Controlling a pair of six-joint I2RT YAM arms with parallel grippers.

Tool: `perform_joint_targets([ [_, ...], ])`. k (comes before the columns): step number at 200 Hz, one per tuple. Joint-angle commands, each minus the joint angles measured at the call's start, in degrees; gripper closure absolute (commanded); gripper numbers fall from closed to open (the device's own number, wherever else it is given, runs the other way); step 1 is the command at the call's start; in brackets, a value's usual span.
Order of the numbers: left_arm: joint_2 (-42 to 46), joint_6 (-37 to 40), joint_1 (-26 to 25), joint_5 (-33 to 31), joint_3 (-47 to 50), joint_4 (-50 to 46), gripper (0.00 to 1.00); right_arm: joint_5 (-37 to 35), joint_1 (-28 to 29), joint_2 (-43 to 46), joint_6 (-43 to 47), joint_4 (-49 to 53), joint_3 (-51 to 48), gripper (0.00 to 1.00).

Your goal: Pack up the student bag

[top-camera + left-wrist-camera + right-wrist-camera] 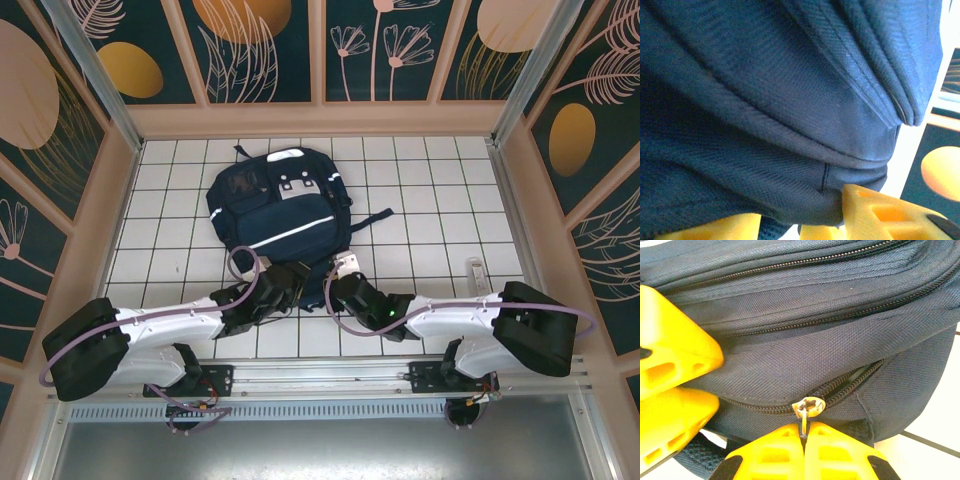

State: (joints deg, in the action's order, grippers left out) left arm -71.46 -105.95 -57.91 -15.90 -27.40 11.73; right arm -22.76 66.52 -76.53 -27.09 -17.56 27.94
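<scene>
Student bag (283, 205) has its zipper pull (807, 407) pinched between right fingers (775, 450) (left fingers (880, 210): cannot tell).

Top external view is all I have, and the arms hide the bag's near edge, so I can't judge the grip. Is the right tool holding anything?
Observer: Yes. In the right wrist view the right tool is shut on the zipper pull of the student bag.
Operator: And the other one?
Observer: The left tool has bag fabric bulging between its fingers; whether it clamps I cannot tell.
</scene>
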Motion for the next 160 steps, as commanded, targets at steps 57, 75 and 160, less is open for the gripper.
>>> perform_joint_targets([
  [57,13.89,3.86,1.36,-11.62,3.76,-13.66,1.00,-1.01,-0.97,1.72,1.78,0.52,0.19,1.00],
  [75,22.48,3.98,2.53,-13.30,7.09,-18.71,1.00,-0.46,-2.55,2.52,2.19,0.99,-0.25,1.00],
  [160,45.50,8.24,5.33,-13.91,12.13,-31.72,1.00,4.41,-14.87,-9.27,9.45,-3.68,6.01,1.00],
])
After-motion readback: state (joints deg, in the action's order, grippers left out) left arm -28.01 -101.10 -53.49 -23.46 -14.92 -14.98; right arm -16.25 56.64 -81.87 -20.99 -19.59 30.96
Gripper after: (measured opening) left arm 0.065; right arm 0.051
